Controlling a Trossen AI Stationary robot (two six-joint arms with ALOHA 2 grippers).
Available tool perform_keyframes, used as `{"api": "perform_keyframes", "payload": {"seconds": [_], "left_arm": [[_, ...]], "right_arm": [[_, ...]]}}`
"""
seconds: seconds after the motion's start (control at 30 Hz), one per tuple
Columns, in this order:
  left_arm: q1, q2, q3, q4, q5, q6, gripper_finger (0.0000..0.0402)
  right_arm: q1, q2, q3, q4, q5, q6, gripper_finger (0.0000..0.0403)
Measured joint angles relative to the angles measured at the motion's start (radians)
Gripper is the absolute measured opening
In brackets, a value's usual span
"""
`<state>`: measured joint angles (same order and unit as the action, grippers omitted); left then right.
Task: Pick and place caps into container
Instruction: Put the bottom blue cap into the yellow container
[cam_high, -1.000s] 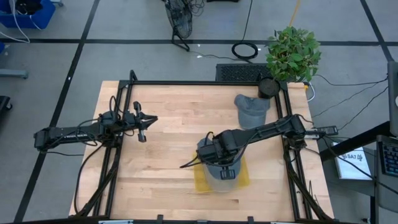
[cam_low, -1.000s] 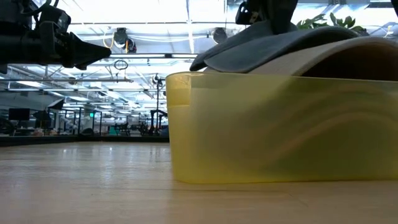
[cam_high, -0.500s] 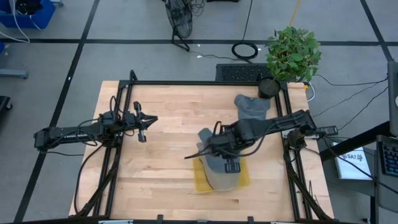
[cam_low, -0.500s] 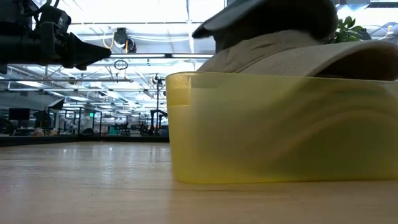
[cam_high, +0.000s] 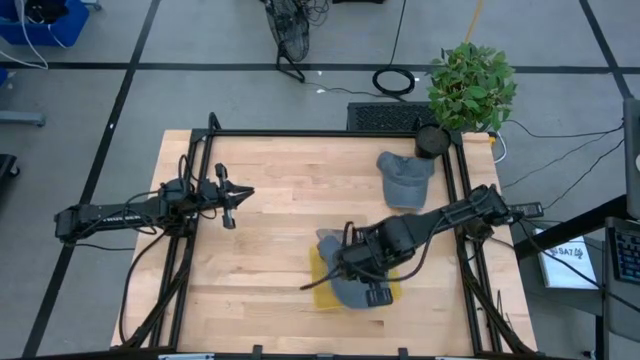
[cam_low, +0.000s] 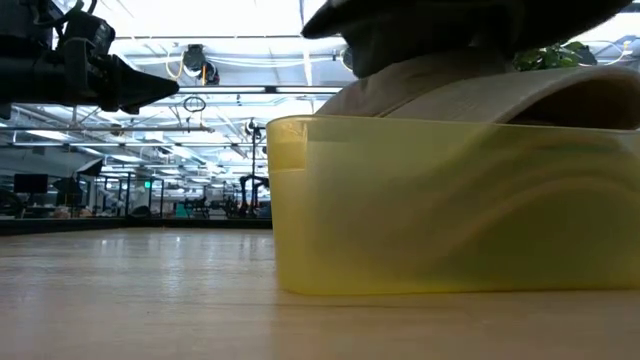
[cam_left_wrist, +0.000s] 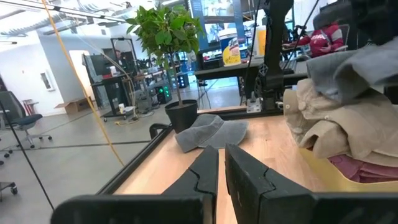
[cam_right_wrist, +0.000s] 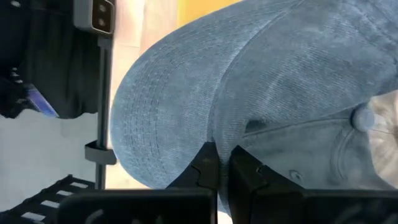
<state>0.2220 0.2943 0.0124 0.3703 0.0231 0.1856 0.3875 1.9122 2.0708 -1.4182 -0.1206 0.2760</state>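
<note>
High view: your right gripper (cam_high: 362, 270) pinches a grey-blue cap (cam_high: 352, 288) over the yellow container (cam_high: 318, 290), low enough to drop onto the pile. One more grey-blue cap (cam_high: 404, 177) lies near the plant pot (cam_high: 432, 141).

Low view: tan caps (cam_low: 470, 88) already heap above the rim.

Left wrist view: your left gripper (cam_left_wrist: 221, 163) waits with fingers pressed nearly together, well clear.

Right wrist view: fingers shut on denim.

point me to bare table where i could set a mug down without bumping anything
Bare wood lies between the left claw and the yellow tray, and along the near edge left of the tray. It is crowded at the tray, where the right claw holds a grey-blue cap over the pile, and by the loose cap near the plant pot.
</note>
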Motion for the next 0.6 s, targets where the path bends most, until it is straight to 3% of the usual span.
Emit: {"api": "perform_keyframes", "payload": {"seconds": [0.2, 0.6], "left_arm": [[0.000, 0.000, 0.000, 0.000, 0.000, -0.005, 0.0037], [0.000, 0.000, 0.000, -0.001, 0.000, -0.008, 0.0037]], "right_arm": [[-0.004, 0.055, 0.000, -0.051, 0.073, -0.001, 0.0002], [-0.035, 0.171, 0.000, -0.052, 0.091, -0.042, 0.0003]]}}
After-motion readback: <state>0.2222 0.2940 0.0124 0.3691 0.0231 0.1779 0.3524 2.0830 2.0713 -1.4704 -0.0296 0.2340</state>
